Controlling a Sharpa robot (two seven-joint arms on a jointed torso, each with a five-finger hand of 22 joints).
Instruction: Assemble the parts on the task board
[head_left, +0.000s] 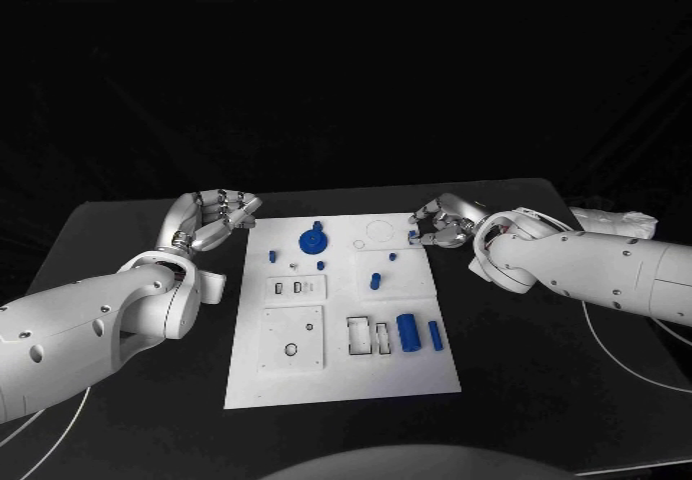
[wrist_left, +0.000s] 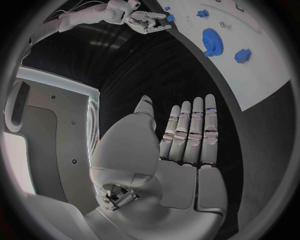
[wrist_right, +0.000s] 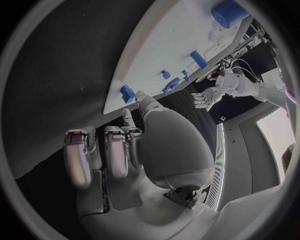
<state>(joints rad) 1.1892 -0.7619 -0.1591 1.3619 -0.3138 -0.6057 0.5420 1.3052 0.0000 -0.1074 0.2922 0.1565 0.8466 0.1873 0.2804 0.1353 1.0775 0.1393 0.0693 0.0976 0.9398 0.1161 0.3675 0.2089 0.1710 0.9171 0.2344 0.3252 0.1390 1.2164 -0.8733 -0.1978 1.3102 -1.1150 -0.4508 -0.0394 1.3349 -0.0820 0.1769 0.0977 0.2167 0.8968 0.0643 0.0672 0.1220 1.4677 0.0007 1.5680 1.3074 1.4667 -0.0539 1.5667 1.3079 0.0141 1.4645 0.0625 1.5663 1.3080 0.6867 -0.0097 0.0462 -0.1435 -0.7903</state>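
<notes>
- Task board (head_left: 339, 385): I see the white plate lying flat in the middle of the black table (head_left: 130, 420), between my two hands, with its far end level with them.
- Blue gear (head_left: 313, 241): it sits on the far part of the board, nearer my left hand than my right; in the left wrist view the same gear (wrist_left: 211, 41) lies beyond that hand's fingertips, with a small blue block (wrist_left: 242, 55) just beside it.
- Blue cylinder (head_left: 408, 332) and blue bar (head_left: 436, 336): they lie side by side on the near right part of the board, to the left of my right forearm and well apart from either hand.
- Small blue pegs (head_left: 375, 281): they stand mid-board, between the gear and the cylinder.
- Small blue piece (head_left: 413, 237): it lies at the board's far right edge, right at the fingertips of my right hand; I cannot tell whether the fingers touch it.
- Right hand (head_left: 441, 224): it hovers at the board's far right corner with its fingers curled inward. The right wrist view shows the fingers (wrist_right: 80, 157) bent toward the palm above the board's edge, near a blue piece (wrist_right: 127, 93); I cannot tell whether anything is pinched.
- Left hand (head_left: 216, 217): it hovers just off the board's far left corner. The left wrist view shows its fingers (wrist_left: 195, 131) straight, side by side, holding nothing.
</notes>
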